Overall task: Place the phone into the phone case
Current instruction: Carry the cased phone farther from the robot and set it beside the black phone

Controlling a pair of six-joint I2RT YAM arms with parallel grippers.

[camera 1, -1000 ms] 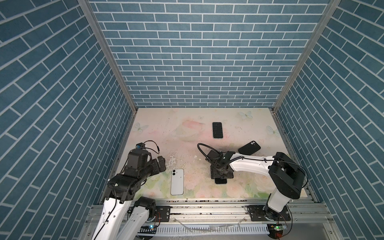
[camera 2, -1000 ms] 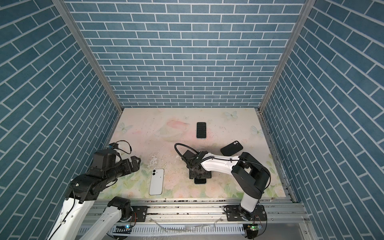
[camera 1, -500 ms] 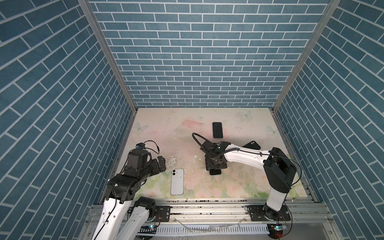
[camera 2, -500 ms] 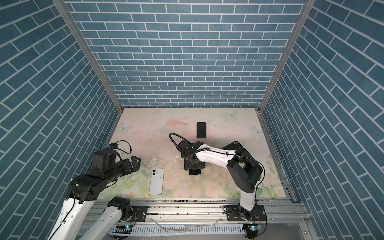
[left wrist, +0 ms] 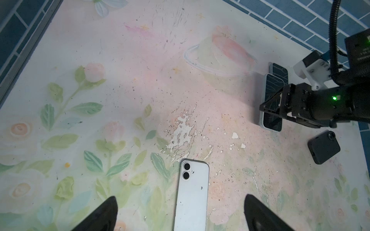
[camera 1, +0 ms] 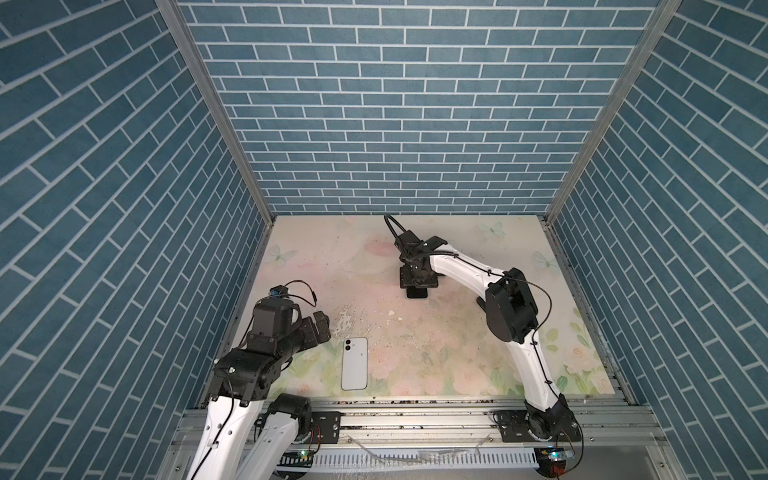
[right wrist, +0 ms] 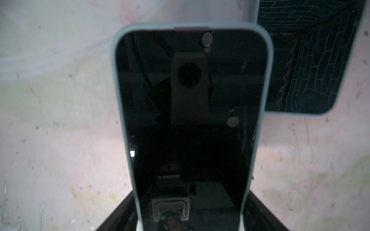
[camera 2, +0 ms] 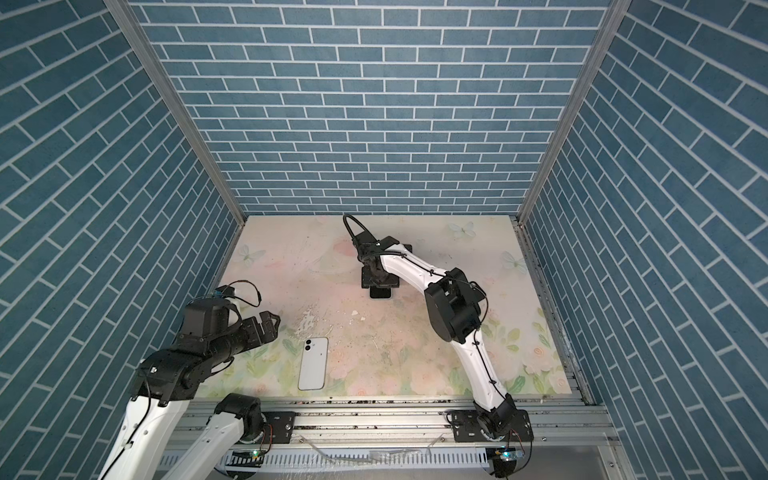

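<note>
**A:** Where is the phone now?

**B:** The blue-edged phone (right wrist: pixel 190 112) is in the right jaws, just toward 12 o'clock of the centre of the bench (camera 1: pixel 457 353) in both top views. They clamp it across its width, on the long edges, screen up.

**A:** Why hold it that way?

**B:** My guess is that gripping the edges leaves the back free to go down into the case first. In the wrist views its far end overlaps a second dark phone (right wrist: pixel 312 60) lying flat. I cannot tell whether they touch.

**A:** And the phone case?

**B:** The black phone case (left wrist: pixel 323 147) lies near the held phone, roughly at its 3 o'clock by my reckoning. Only the left wrist view shows it, because in the top views the right arm (camera 1: pixel 511 309) covers that spot. I see nothing in it, and I cannot tell whether its hollow faces up.

**A:** What about the left side?

**B:** The left jaws stand wide and hold nothing, raised off the bench near 8 o'clock. A white phone (camera 1: pixel 354 363) lies back-up at 7 o'clock, at about their 4 o'clock, untouched. They are probably parked there to leave the right arm room.
</note>
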